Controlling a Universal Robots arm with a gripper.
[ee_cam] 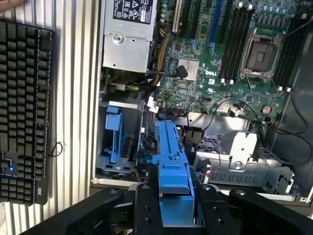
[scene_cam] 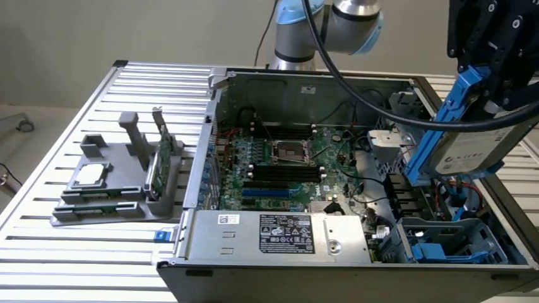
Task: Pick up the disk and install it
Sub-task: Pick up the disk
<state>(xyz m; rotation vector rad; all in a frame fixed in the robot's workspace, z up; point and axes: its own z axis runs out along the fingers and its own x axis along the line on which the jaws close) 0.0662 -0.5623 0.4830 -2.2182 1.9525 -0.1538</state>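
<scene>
Worktop (scene_cam: 76,113): slatted aluminium, carries everything, lies well below the hand (scene_cam: 493,101).

Computer case (scene_cam: 320,85): open on top, directly under the hand.

Motherboard (scene_cam: 278,170): flat on the case floor, below the hand and off toward the exterior view's left. Seen past the hand in the wrist view (ee_cam: 215,63).

Keyboard (ee_cam: 24,107): black, on the worktop outside the case, well apart from the hand.

Power supply (scene_cam: 278,237): silver box with a printed label, in the case's near corner, lower than the hand and toward the exterior view's left.

Grey holder (scene_cam: 126,189): on the worktop outside the case, far from the hand on the exterior view's left. It carries a square chip (scene_cam: 90,175) lying flat and a green card (scene_cam: 158,167) standing on edge.

Disk (scene_cam: 471,151): silver body, white label, blue frame. It hangs tilted from the hand, above the case interior and clear of the floor. Its blue frame (ee_cam: 171,161) juts out ahead of the fingers.

Hand (ee_cam: 176,208): black, fingers pinching the disk from both sides.

Drive cage (scene_cam: 446,243): grey with blue fittings, in the case corner beneath the hand, not touching the disk.

Processor socket (scene_cam: 292,150): mid-board, well apart from the hand.
</scene>
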